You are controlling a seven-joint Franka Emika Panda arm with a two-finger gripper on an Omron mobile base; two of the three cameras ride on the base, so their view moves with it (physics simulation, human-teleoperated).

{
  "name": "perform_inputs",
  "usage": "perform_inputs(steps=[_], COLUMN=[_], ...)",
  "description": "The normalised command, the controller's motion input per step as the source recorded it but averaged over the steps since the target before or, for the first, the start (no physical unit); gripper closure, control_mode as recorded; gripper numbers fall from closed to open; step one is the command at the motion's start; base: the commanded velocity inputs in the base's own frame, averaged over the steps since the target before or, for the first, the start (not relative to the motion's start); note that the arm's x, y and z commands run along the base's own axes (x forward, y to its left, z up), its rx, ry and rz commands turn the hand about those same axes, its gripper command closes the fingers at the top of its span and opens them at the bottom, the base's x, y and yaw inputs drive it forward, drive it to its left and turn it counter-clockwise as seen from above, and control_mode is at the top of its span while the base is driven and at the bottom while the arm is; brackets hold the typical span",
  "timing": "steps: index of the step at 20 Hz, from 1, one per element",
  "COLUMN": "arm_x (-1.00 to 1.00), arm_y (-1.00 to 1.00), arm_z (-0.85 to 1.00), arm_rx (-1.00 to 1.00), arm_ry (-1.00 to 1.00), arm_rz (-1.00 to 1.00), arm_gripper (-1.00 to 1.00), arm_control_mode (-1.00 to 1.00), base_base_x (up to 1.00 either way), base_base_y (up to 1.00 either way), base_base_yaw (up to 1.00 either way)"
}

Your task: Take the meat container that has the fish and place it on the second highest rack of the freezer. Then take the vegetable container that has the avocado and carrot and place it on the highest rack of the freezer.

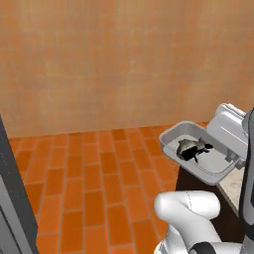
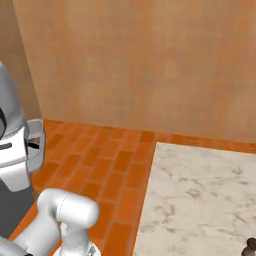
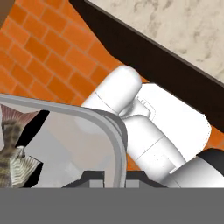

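Note:
The meat container [image 1: 198, 151] is a shallow grey tray hanging level above the brick floor, just off the counter's end. The fish [image 1: 191, 148], small and dark with a paler body, lies in its middle. My gripper [image 1: 232, 158] is shut on the tray's right-hand rim. In the hand view the tray's rim [image 3: 117, 131] curves between the fingertips [image 3: 94, 176], with the fish [image 3: 11, 151] at the left edge. In the right base view a sliver of the tray [image 2: 37, 144] peeks out from behind the arm. The vegetable container and the freezer racks are out of view.
Orange brick floor [image 1: 89, 178] runs to a tan wall [image 1: 114, 59]. A marble counter [image 2: 200, 200] with a dark side stands to the right, a small dark object [image 2: 248, 246] at its near corner. A tall dark grey panel [image 1: 12, 208] rises at the left.

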Motion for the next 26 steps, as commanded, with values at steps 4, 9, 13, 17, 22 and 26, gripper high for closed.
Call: perform_inputs(steps=[4, 9, 13, 17, 22, 26], arm_x=[0.0, 0.0, 0.0, 0.0, 0.0, 0.0], arm_y=[0.0, 0.0, 0.0, 0.0, 0.0, 0.0], arm_z=[0.0, 0.0, 0.0, 0.0, 0.0, 0.0], arm_rx=[0.0, 0.0, 0.0, 0.0, 0.0, 0.0], arm_ry=[0.0, 0.0, 0.0, 0.0, 0.0, 0.0], arm_rz=[0.0, 0.0, 0.0, 0.0, 0.0, 0.0], arm_gripper=[1.0, 1.0, 1.0, 1.0, 1.0, 1.0], arm_control_mode=[1.0, 1.0, 1.0, 1.0, 1.0, 1.0], base_base_x=[1.0, 0.75, 0.49, 0.64, 0.91, 0.42], base_base_y=[0.0, 0.05, 0.01, -0.01, -0.11, -0.23], base_base_yaw=[0.12, 0.53, 0.69, 0.69, 0.68, 0.68])
